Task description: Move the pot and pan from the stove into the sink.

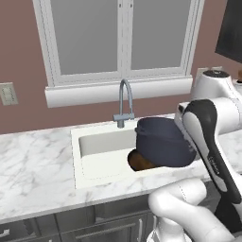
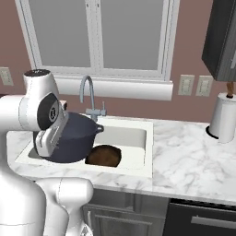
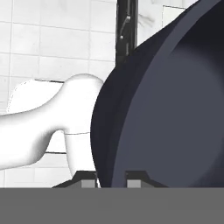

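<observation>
Nearest, gripper (image 3: 111,178) clenched on the rim of the pot (image 1: 163,142), wall pinched between the two tips, pot tilted and held over the right part of the sink (image 1: 94,142). Directly below and slightly leftward in the left base view, pan (image 1: 141,162) already lying in the basin, so a straight descent likely lands pot on pan; clearer basin floor lies further left. Beyond, faucet (image 1: 124,101) upright behind the basin.
</observation>
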Robot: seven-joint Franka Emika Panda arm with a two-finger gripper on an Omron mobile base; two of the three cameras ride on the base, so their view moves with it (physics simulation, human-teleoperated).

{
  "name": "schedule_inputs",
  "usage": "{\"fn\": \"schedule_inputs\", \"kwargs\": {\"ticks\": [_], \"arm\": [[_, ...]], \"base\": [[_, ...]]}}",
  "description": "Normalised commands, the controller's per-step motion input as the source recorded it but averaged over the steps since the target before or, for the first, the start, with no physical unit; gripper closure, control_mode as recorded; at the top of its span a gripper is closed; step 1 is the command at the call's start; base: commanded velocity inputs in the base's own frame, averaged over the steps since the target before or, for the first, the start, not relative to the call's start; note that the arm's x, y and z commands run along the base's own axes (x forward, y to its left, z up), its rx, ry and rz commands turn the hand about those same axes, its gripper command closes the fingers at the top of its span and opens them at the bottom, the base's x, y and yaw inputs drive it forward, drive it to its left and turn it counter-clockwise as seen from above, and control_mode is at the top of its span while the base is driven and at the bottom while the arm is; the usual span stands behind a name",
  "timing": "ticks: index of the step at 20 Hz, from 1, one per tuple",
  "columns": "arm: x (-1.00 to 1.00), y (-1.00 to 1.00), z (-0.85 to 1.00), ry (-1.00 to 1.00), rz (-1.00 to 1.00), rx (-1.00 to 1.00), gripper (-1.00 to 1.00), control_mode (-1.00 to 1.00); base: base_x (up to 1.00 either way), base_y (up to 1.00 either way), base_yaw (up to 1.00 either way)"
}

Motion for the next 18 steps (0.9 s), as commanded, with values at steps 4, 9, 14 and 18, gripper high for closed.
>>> {"fn": "schedule_inputs", "kwargs": {"ticks": [4, 9, 14, 18], "arm": [[0.44, -0.44, -0.02, 0.10, 0.14, 0.08, 1.00, -1.00], [0.61, -0.31, -0.03, 0.11, 0.11, 0.06, 1.00, -1.00], [0.83, -0.14, -0.13, 0.11, 0.07, 0.01, 1.00, -1.00], [0.66, -0.09, -0.39, 0.15, 0.06, 0.00, 1.00, -1.00]], "base": [[0.00, 0.00, 0.00], [0.00, 0.00, 0.00], [0.00, 0.00, 0.00], [0.00, 0.00, 0.00]]}}
